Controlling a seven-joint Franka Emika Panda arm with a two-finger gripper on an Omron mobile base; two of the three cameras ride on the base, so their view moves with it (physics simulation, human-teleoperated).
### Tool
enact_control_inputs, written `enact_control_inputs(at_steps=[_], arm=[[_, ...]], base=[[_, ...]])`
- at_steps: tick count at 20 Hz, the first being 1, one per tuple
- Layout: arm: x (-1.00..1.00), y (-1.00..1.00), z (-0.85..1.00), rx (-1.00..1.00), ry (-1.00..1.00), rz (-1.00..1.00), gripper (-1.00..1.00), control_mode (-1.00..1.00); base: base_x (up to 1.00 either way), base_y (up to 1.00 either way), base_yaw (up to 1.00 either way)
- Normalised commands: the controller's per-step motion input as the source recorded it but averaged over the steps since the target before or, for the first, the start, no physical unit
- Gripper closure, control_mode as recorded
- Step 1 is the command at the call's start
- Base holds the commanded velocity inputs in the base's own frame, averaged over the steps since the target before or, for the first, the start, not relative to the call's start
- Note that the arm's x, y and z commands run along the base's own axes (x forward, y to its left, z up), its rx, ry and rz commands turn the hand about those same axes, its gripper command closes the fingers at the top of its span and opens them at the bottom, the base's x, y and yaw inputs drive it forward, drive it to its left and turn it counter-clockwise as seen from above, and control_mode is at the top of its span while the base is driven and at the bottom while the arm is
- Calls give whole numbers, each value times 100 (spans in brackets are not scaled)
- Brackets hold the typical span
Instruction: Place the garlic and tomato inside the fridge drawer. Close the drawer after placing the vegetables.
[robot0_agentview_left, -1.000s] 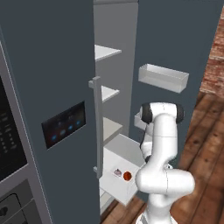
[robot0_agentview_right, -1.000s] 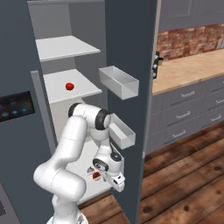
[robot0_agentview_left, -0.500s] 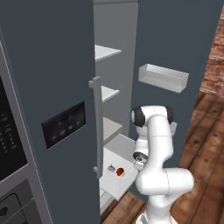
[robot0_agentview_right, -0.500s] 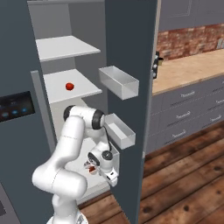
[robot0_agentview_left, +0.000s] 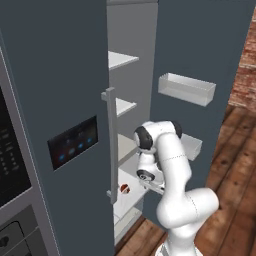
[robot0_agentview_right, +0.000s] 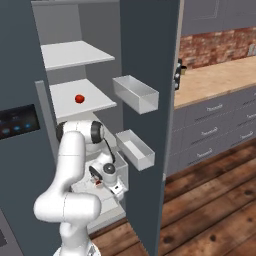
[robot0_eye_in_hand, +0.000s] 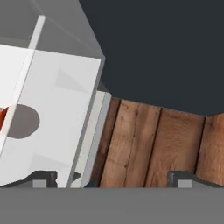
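Two small dark fingertips (robot0_eye_in_hand: 43, 179) rise at the bottom of my hand view, set wide apart with nothing between them; I record the gripper (robot0_eye_in_hand: 111, 179) as spread and empty. It hangs over the near corner of the fridge drawer (robot0_eye_in_hand: 65, 109), with one tip above the drawer's white bottom and the other above the wooden floor (robot0_eye_in_hand: 148, 144).

In the left base view the gripper (robot0_agentview_left: 150, 184) sits low at the drawer's (robot0_agentview_left: 125, 200) near right side, just beside the open fridge door (robot0_agentview_left: 200, 100). The right base view shows the same: the gripper (robot0_agentview_right: 114, 186) at the front of the drawer (robot0_agentview_right: 107, 192), which stands pulled out below the shelves.

Inside the drawer I see a small red and white item (robot0_agentview_left: 124, 188) on the white bottom, left of the gripper. It is the tomato. A sliver of red at the left edge of the hand view may be the same item. I cannot pick out the garlic in any view.

Farther in and higher, another red item lies on the middle white shelf (robot0_agentview_right: 95, 102), well apart from the gripper and the drawer.

On the door, a lower tray (robot0_agentview_right: 135, 149) and an upper tray (robot0_agentview_right: 136, 94) hang to the right of the arm. Beyond the door, far right, runs a wooden counter (robot0_agentview_right: 215, 80) over grey cabinets (robot0_agentview_right: 215, 130), backed by a brick wall (robot0_agentview_right: 220, 45).
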Motion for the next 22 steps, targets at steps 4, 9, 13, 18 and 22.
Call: enact_control_inputs(at_steps=[4,9,13,18,22], arm=[[-45,-36,0,9,-7,0,-100,-100],[-43,-20,20,12,-6,0,-100,-100],[25,18,34,3,0,-3,-100,-100],[92,40,4,3,0,-1,-100,-100],[100,54,0,5,0,0,-100,-100]], base=[[0,0,0],[0,0,0],[0,0,0],[0,0,0],[0,0,0]])
